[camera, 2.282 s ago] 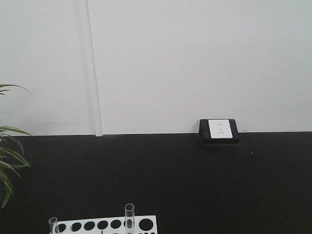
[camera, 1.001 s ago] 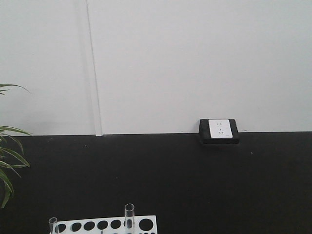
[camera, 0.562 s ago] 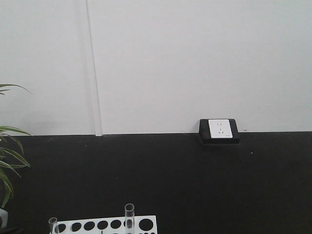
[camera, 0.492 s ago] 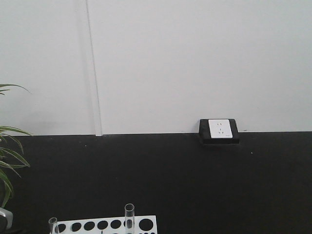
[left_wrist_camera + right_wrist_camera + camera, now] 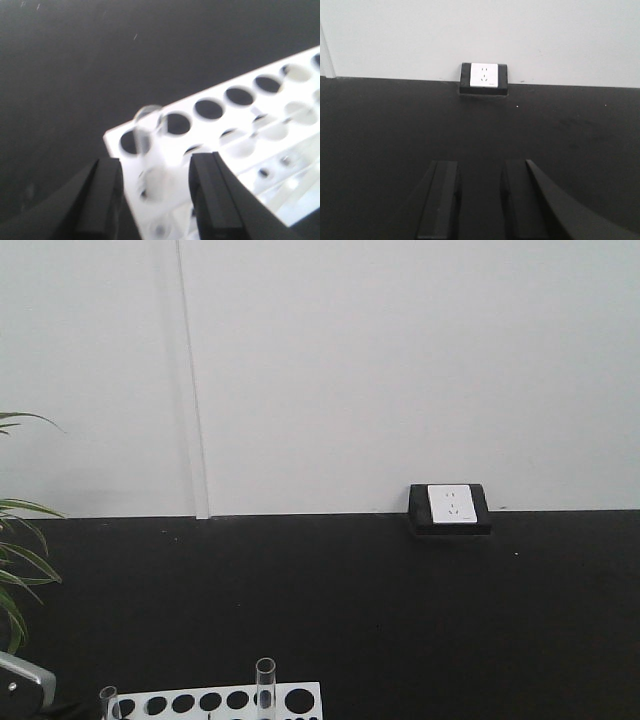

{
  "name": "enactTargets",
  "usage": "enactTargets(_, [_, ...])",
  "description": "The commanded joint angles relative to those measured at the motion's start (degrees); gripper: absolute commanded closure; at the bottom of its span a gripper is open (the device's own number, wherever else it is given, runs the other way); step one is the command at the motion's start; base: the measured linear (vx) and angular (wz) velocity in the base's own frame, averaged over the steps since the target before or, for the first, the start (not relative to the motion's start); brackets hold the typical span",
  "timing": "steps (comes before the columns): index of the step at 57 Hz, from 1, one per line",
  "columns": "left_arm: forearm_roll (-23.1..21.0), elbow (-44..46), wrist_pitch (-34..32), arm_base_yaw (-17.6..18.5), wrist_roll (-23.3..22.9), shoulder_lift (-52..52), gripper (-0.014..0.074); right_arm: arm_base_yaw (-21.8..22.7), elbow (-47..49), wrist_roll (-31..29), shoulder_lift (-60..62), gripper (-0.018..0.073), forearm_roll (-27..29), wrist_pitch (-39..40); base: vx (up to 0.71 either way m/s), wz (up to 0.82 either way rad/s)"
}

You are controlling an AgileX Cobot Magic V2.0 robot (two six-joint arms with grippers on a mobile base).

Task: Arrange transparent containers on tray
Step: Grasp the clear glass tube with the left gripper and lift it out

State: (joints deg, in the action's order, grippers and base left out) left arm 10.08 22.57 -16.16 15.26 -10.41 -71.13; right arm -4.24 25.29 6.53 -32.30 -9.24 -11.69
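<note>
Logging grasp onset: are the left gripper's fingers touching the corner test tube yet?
Apart. The left wrist view shows strips of white rack on both sides of the test tube, between it and the open fingers.

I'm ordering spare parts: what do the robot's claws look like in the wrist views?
The left claw and the right claw each have two flat, matte black, slab-like fingers with squared tips. One finger of the right claw flares outward into a sloped wedge. No cables, markings or logos show; the left wrist view is blurred.
</note>
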Motion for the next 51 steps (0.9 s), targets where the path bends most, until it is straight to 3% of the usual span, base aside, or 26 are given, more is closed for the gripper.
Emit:
enactTargets(1, [0.1,1.5,-7.9,0.7,-0.3,1.0,0.0153,0.4,2.0,-0.4,-0.4,0.0249,-0.2,3.2,0.0,0.0])
enactTargets(15, [-0.1,1.6,-18.2,0.6,1.1,-2.9,0.0153,0.4,2.0,-0.4,-0.4,0.0249,-0.2,2.1,0.0,0.0])
enactTargets(31, [-4.9,1.7,-20.3,0.6,2.4,-7.7,0.0153,0.4,2.0,-0.4,-0.4,0.0249,-0.2,2.0,0.0,0.0])
enactTargets(51, [-5.1,1.7,-23.5,0.6,2.7,-12.4,0.0153,0.4,2.0,-0.4,-0.4,0.0249,-0.2,2.0,0.0,0.0])
